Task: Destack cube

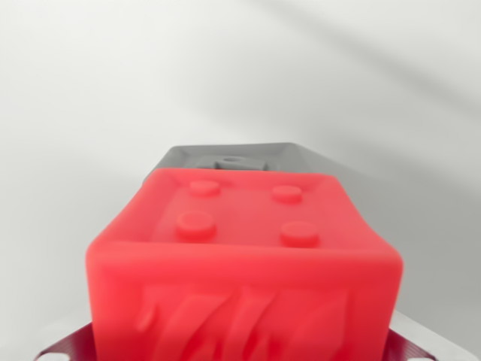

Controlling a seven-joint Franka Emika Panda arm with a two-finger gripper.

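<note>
At the wrist view's left bottom corner a gripper finger pokes out, against the red cube's side. Filling the lower middle is the red cube, four round studs on its top face and raised slanted ridges on its near side. Behind it sits a grey block, partly hidden. The other gripper finger shows at the right bottom corner. Both fingers are partly visible, one on each side of the red cube, so the jaws are pinching the cube.
</note>
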